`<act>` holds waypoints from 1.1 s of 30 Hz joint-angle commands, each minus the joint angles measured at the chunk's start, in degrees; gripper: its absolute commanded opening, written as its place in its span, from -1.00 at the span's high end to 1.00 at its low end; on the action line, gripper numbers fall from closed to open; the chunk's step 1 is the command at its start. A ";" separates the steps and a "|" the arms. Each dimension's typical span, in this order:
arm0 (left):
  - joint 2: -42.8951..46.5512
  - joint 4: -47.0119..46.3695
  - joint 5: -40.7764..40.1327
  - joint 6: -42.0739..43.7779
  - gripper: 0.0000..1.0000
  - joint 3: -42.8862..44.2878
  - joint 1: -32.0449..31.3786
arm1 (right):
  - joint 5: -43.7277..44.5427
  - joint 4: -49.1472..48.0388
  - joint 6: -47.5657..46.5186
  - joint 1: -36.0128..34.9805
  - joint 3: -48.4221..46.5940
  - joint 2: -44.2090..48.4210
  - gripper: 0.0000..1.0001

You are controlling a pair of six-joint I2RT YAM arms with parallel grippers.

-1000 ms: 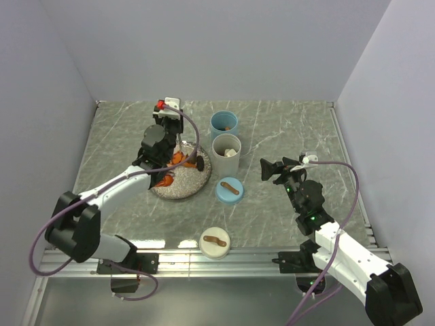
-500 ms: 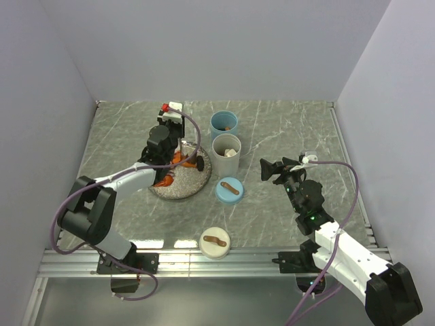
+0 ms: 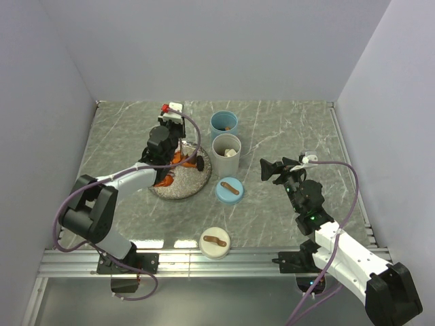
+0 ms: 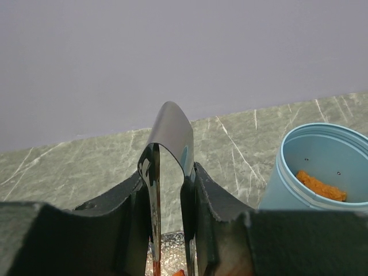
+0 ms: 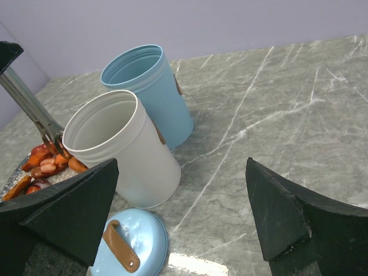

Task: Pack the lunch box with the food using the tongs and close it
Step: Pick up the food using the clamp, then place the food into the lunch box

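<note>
My left gripper (image 3: 165, 149) hovers over the speckled plate (image 3: 178, 189), shut on the grey metal tongs (image 4: 171, 129), which stand upright between its fingers (image 4: 202, 198). The tongs (image 5: 30, 108) reach down with their tips among the orange and red food (image 5: 45, 165) on the plate; whether they pinch a piece I cannot tell. The lunch box is two tall open cups: a blue one (image 3: 223, 123) holding an orange piece (image 4: 321, 185) and a white one (image 3: 227, 155) holding a pale piece. My right gripper (image 3: 277, 167) hangs open to the right of the cups, with nothing in it (image 5: 181, 167).
A blue round lid (image 3: 230, 190) with a brown strap lies in front of the white cup (image 5: 123, 146). A white lid (image 3: 214, 242) lies near the table's front edge. Grey walls stand behind and on both sides. The blue cup (image 5: 150, 86) touches the white one.
My left gripper has moved down over the plate and squeezed the tongs narrower. The right arm has stayed still.
</note>
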State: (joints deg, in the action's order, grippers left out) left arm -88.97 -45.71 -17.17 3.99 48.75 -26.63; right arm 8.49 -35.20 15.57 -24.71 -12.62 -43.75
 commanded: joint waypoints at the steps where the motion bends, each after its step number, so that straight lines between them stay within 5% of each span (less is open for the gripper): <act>1: 2.91 0.45 1.70 -1.97 0.68 -0.76 0.09 | 0.21 -2.07 -0.28 0.36 -1.26 0.07 -0.96; 18: 10.40 7.13 4.42 -2.85 0.73 8.71 -1.22 | 0.21 -1.98 -0.19 0.36 -1.26 0.33 -0.96; 33: -2.60 10.20 10.92 -3.55 0.68 32.70 -6.23 | 0.30 -2.07 -0.28 0.36 -1.26 -0.02 -0.96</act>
State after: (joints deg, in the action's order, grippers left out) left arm -88.97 -34.79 -10.24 1.41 75.50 -31.64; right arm 8.51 -35.20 15.57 -24.71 -12.62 -43.72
